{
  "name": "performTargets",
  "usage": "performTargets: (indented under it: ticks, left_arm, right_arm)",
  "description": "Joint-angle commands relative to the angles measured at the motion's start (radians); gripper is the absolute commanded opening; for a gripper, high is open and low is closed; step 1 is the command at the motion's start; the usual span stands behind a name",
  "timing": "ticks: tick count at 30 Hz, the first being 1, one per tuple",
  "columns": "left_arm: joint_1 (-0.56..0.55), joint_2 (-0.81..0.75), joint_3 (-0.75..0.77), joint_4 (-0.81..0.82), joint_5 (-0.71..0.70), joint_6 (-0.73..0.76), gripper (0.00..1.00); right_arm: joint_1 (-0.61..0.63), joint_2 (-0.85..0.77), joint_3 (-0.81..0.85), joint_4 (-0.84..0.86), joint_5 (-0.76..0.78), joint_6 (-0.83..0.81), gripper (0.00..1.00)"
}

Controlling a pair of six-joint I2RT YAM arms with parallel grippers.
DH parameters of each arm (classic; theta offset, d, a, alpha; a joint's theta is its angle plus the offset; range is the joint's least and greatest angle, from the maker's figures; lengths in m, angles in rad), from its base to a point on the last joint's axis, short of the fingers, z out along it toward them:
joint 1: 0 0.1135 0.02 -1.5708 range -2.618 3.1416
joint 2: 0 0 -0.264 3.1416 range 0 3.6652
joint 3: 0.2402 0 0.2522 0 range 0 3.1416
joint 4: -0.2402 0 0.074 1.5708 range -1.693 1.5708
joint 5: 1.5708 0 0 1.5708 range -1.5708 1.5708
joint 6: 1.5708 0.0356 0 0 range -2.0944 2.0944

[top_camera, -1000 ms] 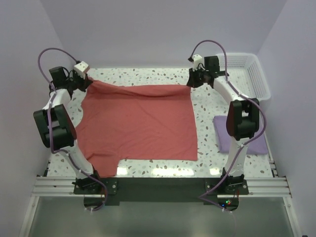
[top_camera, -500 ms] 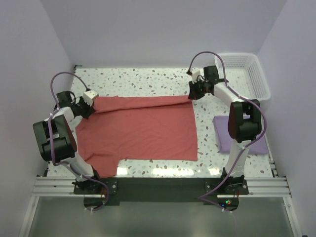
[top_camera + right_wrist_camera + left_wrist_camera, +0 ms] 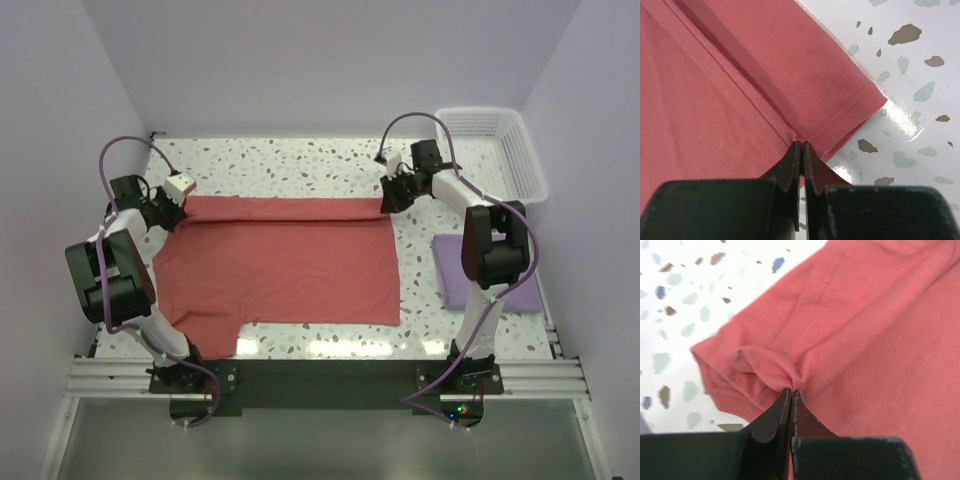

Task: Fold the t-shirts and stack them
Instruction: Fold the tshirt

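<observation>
The salmon red t-shirt (image 3: 285, 260) lies spread on the speckled table, its far edge turned over into a narrow folded band. My left gripper (image 3: 178, 213) is shut on the shirt's far left corner (image 3: 785, 375), low at the table. My right gripper (image 3: 384, 206) is shut on the far right corner by the hem (image 3: 840, 125). The pale lavender t-shirt (image 3: 528, 292) lies folded as a rectangle at the right, partly behind my right arm.
A white lattice basket (image 3: 500, 150) stands at the far right corner. The speckled table (image 3: 290, 165) is bare behind the shirt. Purple walls close in on the left, back and right.
Both grippers have pulled the shirt's far edge toward the near side and lowered it, so it now lies as a folded band. The left gripper lowered the far left corner.
</observation>
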Motion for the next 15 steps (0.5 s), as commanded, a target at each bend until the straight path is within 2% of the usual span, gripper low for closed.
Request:
performTargets:
  ticks: [1,6,7,8,9,10,11,15]
  left_arm:
    - [0.015,0.006,0.089,0.002,-0.008,-0.004,0.0]
    - [0.013,0.033,0.124,-0.05,-0.006,0.069,0.0]
    - [0.015,0.036,0.13,-0.091,-0.006,0.089,0.02]
    - [0.015,0.04,0.133,-0.114,-0.005,0.109,0.07]
    - [0.013,0.043,0.139,-0.137,-0.008,0.148,0.13]
    - [0.013,0.046,0.159,-0.213,-0.009,0.181,0.24]
    - [0.013,0.056,0.171,-0.26,-0.003,0.212,0.27]
    - [0.024,0.081,0.257,-0.459,0.03,0.321,0.46]
  right_arm:
    - [0.006,-0.041,0.038,-0.028,-0.043,-0.034,0.0]
    - [0.029,-0.039,-0.017,-0.048,-0.04,-0.066,0.0]
    - [0.033,-0.036,-0.026,-0.055,-0.034,-0.071,0.0]
    - [0.033,-0.035,-0.028,-0.06,-0.028,-0.071,0.0]
    - [0.033,-0.033,-0.029,-0.063,-0.017,-0.071,0.05]
    - [0.033,-0.032,-0.028,-0.065,-0.007,-0.071,0.14]
    - [0.033,-0.033,-0.026,-0.066,-0.002,-0.071,0.17]
    - [0.033,-0.035,-0.008,-0.087,0.032,-0.09,0.23]
